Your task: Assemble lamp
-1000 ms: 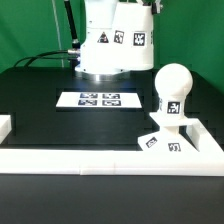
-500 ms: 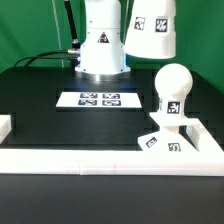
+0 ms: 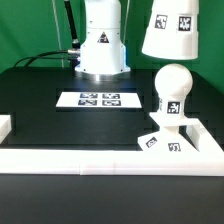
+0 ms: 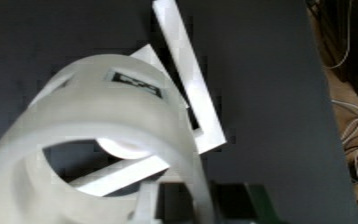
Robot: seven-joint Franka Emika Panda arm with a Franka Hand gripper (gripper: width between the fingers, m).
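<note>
While the shade (image 3: 172,28) hangs high at the exterior view's right, above the bulb (image 3: 172,92), it touches nothing on the table (image 3: 60,130) — the bulb stands upright on the square base (image 3: 166,140), against the white rail (image 3: 110,159). Only the wrist view shows the gripper (image 4: 208,202), its fingers clamped on the shade's wall, with the bulb seen through the shade's opening. Behind, the marker board (image 3: 99,99) lies before the arm's pedestal (image 3: 101,40).
</note>
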